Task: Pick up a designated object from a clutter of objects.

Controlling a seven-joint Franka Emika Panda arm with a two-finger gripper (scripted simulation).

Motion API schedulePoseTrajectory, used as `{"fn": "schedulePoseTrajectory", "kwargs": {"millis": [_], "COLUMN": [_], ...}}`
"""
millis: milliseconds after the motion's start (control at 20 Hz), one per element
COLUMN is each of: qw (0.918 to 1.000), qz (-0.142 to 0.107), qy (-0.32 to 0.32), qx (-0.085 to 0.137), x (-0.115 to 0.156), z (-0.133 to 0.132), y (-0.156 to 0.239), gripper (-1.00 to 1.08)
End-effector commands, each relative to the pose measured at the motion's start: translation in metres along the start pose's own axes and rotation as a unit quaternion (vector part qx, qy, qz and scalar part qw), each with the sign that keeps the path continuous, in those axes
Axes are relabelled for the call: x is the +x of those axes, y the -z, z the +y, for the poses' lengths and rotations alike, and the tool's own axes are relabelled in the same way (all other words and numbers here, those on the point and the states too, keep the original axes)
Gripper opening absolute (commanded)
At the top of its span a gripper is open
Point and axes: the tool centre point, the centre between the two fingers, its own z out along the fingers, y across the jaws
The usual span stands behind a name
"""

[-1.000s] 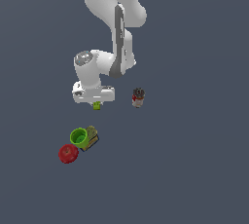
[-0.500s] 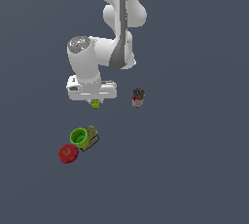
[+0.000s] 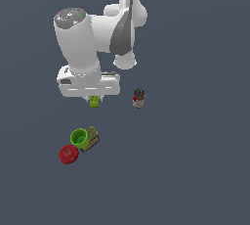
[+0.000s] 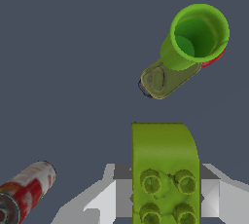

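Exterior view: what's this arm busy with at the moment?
The white arm's end effector is shut on a small lime-green studded toy brick, gripped between its fingers. Away from it sit a bright green cup, a brownish-olive box touching the cup, and a red apple. A small red-and-white dark-topped container stands apart.

Flat slate-grey floor (image 3: 195, 170), even light, no walls
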Motion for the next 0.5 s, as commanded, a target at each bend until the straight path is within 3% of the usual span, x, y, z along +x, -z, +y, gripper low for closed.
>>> {"fn": "schedulePoseTrajectory", "kwargs": {"millis": [0, 450], "qw": [1.0000, 1.0000], "qz": [0.000, 0.000], "qy": [0.000, 0.000], "qx": [0.000, 0.000], "x": [0.013, 0.056], "z": [-0.003, -0.013], "y": [0.022, 0.090], "gripper": [-1.00, -1.00]}}
